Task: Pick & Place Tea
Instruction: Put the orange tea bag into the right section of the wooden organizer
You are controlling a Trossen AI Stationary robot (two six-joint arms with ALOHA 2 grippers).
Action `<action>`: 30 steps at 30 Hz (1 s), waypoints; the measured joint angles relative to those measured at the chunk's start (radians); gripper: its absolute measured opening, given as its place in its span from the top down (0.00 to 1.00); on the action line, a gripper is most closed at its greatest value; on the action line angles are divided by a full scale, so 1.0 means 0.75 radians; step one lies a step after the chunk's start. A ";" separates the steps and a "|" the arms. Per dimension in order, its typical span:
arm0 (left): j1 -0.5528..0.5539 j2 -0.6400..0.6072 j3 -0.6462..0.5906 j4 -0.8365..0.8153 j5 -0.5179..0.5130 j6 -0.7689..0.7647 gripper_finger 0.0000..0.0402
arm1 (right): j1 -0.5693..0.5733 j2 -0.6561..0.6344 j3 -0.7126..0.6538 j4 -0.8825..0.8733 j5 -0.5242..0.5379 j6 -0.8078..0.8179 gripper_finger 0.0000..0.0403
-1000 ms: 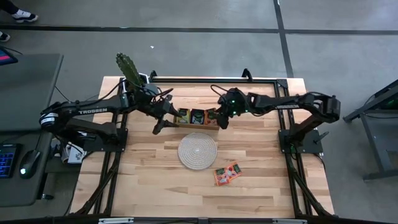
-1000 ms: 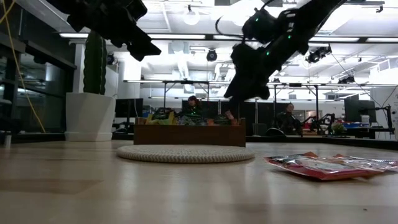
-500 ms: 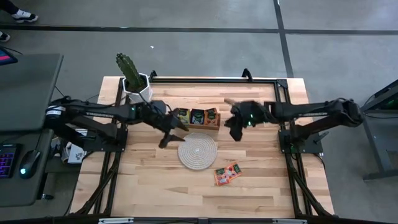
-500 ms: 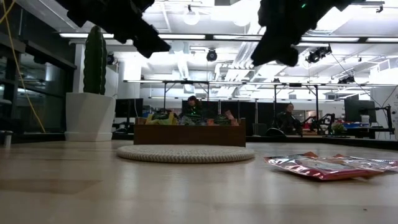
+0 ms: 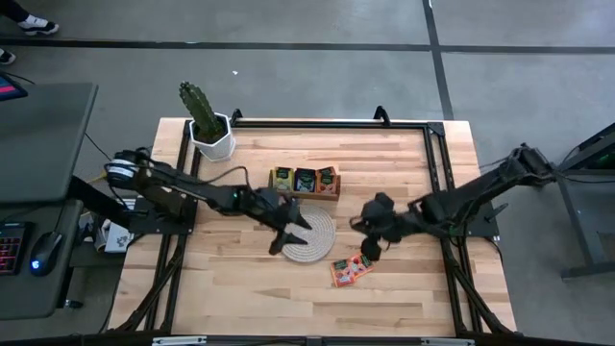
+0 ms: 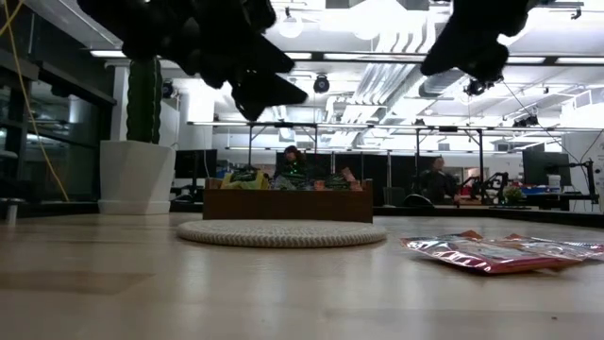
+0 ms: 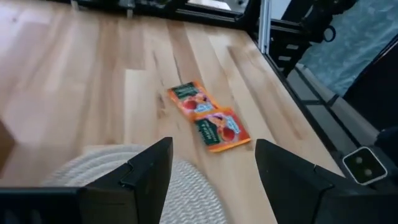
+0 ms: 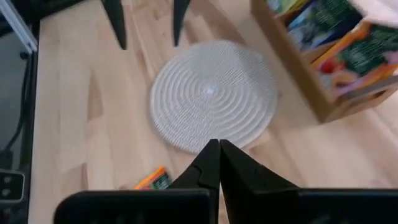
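your target is the pair of orange-red sachets (image 5: 351, 268) lying flat on the bare table (image 5: 231, 288), in the lower middle of the high view, just below and right of the round mat (image 5: 312, 231) and clear of its edge. the right gripper (image 5: 373, 235) is the nearer one: it hangs just above and right of the pair in that frame, and its wrist view shows the fingers pressed together with nothing between them. the left gripper (image 5: 291, 234) sits over the mat's left part, fingers spread wide and empty, with the sachets ahead of them.

the two sachets overlap, and their shared long axis runs diagonally, lower left to upper right. the rest of the tea stands in the wooden tray (image 5: 306, 180) above the mat.

i'd judge the right gripper must open before reaching down-left.
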 joint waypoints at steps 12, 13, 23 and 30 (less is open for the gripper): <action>-0.185 0.265 0.215 0.044 -0.223 -0.137 0.43 | 0.250 0.429 0.000 0.237 0.001 0.211 1.00; -0.191 0.286 0.235 0.053 -0.238 -0.147 0.43 | 0.267 0.455 -0.001 0.254 0.000 0.235 1.00; -0.253 0.430 0.351 0.038 -0.293 -0.213 0.43 | 0.417 0.613 -0.001 0.412 0.022 0.413 1.00; -0.262 0.498 0.415 0.018 -0.291 -0.249 0.43 | 0.461 0.671 -0.001 0.424 0.047 0.479 1.00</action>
